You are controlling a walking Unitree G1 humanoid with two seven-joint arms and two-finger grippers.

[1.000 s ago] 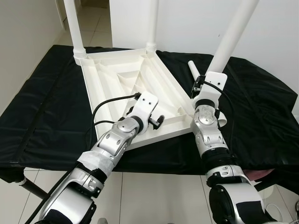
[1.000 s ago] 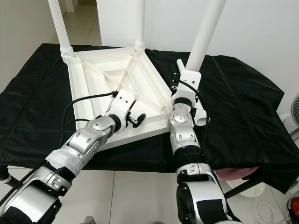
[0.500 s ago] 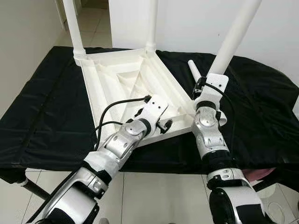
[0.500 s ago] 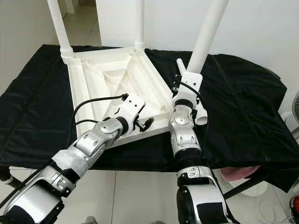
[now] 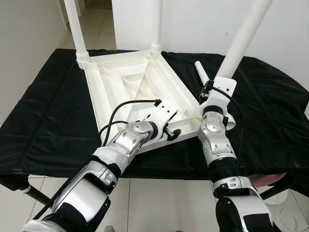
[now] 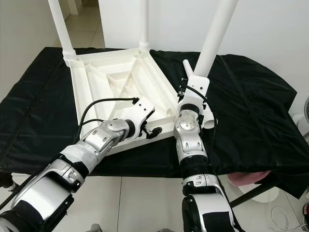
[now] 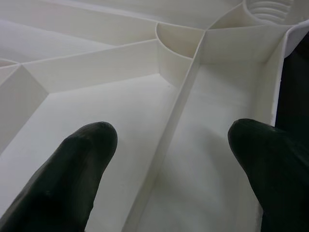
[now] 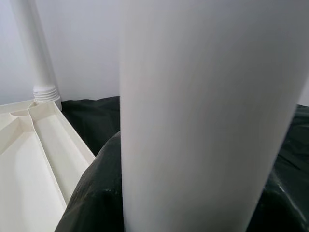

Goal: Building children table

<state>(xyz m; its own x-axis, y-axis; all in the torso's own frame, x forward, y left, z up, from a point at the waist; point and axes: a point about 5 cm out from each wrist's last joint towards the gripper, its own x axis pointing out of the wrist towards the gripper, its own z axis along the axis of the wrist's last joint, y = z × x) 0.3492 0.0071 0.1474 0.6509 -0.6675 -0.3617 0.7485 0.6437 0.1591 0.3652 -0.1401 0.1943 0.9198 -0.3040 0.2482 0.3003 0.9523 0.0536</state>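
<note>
The upturned white tabletop (image 5: 130,92) lies ribs-up on the black-covered work surface (image 5: 43,121), and everything here is placed from it. Two legs already stand in its far corners: one at the far-left corner (image 5: 76,29), one at the far-right (image 5: 156,24).

At the near-right corner, the third leg (image 5: 241,36) rises with its long axis leaning up and away to the right, not yet parallel to the fitted pair. The right gripper (image 5: 216,92) has it near the lower end; the right wrist view shows the leg (image 8: 207,111) close against the camera with dark fingers (image 8: 96,203) on either side, so the grasp looks closed on it. A fourth leg (image 5: 212,99) lies flat on the cloth just beside that same corner, partly behind the right arm.

The left gripper (image 5: 170,133) rests on the tabletop's near edge, just left of the corner, fingers (image 7: 72,164) spread wide and holding nothing, straddling a rib. Its wrist view shows the threaded socket (image 7: 270,7) just ahead.

My judgement: the move hinges on bringing the leaning leg upright over that socket, which lies directly below the right gripper; the left is placed to brace.
</note>
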